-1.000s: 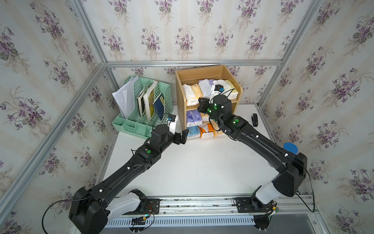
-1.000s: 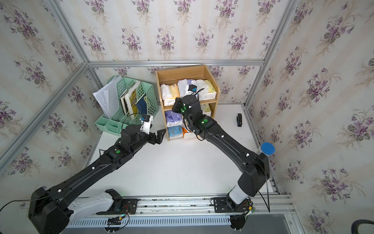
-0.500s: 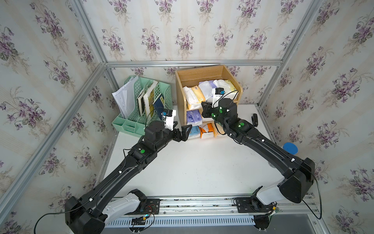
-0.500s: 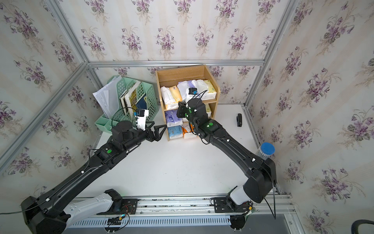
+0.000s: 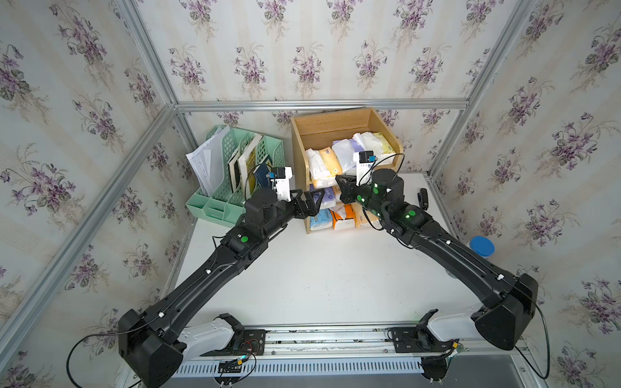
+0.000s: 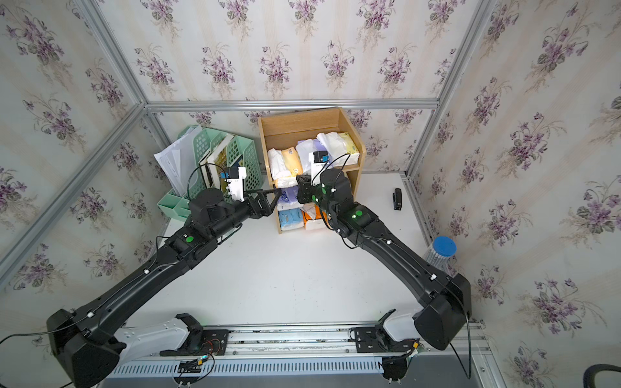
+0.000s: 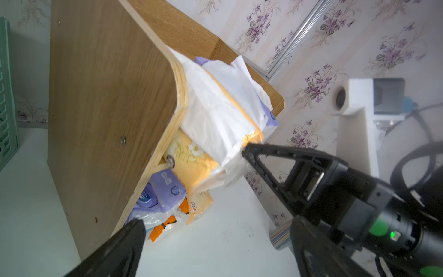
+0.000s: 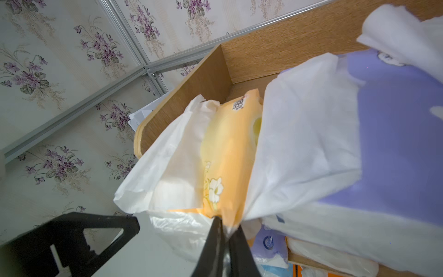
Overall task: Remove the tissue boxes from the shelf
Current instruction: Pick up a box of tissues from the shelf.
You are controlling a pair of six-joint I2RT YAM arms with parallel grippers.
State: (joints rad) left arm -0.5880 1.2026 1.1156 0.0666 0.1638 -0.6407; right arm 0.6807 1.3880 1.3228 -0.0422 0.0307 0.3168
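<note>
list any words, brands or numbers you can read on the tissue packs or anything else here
No text reads clearly in any view.
Yellow tissue pack: a small white label with red characters, too blurred to read.
Pale orange pack: a red mark near its end, too small to read.
Purple pack: round blue logos, no legible lettering.

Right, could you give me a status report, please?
Left fingers open, by light-brown wooden shelf front. Right fingers shut on yellow plastic-wrapped tissue pack end, top tier. Purple tissue pack, white sheet against it.
</note>
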